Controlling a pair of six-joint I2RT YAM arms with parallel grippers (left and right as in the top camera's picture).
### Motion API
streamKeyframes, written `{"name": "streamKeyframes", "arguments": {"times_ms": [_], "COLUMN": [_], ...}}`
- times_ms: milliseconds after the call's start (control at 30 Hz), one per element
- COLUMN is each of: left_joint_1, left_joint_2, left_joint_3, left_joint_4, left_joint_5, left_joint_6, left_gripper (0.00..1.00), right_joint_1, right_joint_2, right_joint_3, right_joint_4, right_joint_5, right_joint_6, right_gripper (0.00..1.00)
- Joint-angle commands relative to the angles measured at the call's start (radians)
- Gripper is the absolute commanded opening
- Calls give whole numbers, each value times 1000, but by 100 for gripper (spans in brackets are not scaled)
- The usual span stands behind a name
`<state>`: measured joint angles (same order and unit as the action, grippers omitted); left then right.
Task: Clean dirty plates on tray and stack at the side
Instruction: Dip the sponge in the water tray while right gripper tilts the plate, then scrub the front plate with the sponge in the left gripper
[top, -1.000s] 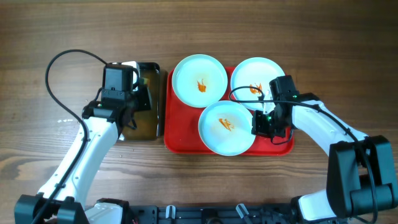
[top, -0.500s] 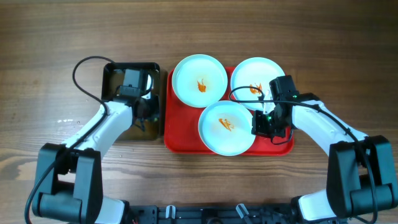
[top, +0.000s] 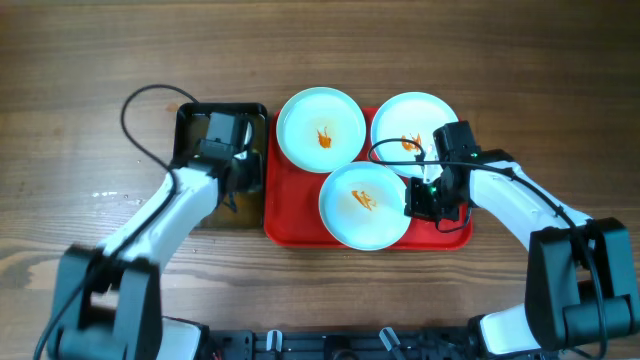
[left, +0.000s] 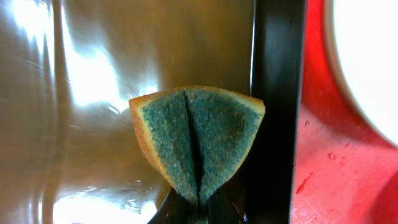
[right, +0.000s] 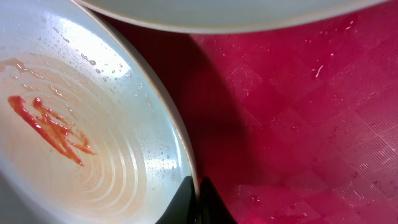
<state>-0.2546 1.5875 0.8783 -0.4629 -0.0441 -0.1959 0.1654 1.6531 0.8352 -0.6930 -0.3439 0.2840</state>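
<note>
Three pale plates with orange smears lie on the red tray (top: 290, 222): one at the back left (top: 320, 124), one at the back right (top: 400, 118), one in front (top: 362, 205). My right gripper (top: 416, 200) is shut on the front plate's right rim (right: 189, 165), with the tray floor (right: 311, 112) beside it. My left gripper (top: 240, 175) is shut on a folded green-and-yellow sponge (left: 198, 140), held over the black basin (top: 190, 115) next to the tray's left edge (left: 317, 168).
The black basin holds brownish water (left: 93, 74); its right wall (left: 277, 93) stands between the sponge and the tray. Cables loop off both arms. Wooden table lies all around.
My left arm has moved right and forward with the sponge, toward the basin's right wall. The right arm and the plates have not moved.
</note>
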Motion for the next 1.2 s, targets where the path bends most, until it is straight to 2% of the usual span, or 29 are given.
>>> {"name": "streamKeyframes", "arguments": {"times_ms": [0,67,133,233,400,467,600,733,800,1167], "left_joint_1": [-1,-3,-3,-25,-155,-235,-332,-375,-389,-437], "left_joint_2": [-177,-241,-271,-245,-116,-26,91,205,248,311], "left_joint_3": [23,23,23,23,23,23,23,23,23,23], "left_joint_4": [38,49,64,95,222,318,454,566,613,628], "left_joint_5": [-55,-26,110,370,548,570,586,592,616,602], "left_joint_6": [5,5,-9,-188,-304,-397,-504,-652,-666,-684], "left_gripper": [4,4,4,4,4,4,4,4,4,4], "right_joint_1": [6,6,6,6,6,6,6,6,6,6], "right_joint_2": [12,12,12,12,12,12,12,12,12,12], "right_joint_3": [-12,-12,-12,-12,-12,-12,-12,-12,-12,-12], "right_joint_4": [2,2,3,3,3,5,5,5,8,8], "right_joint_5": [10,10,10,9,10,10,10,10,10,9], "right_joint_6": [4,4,4,5,4,4,4,4,4,4], "right_gripper": [4,4,4,4,4,4,4,4,4,4]}}
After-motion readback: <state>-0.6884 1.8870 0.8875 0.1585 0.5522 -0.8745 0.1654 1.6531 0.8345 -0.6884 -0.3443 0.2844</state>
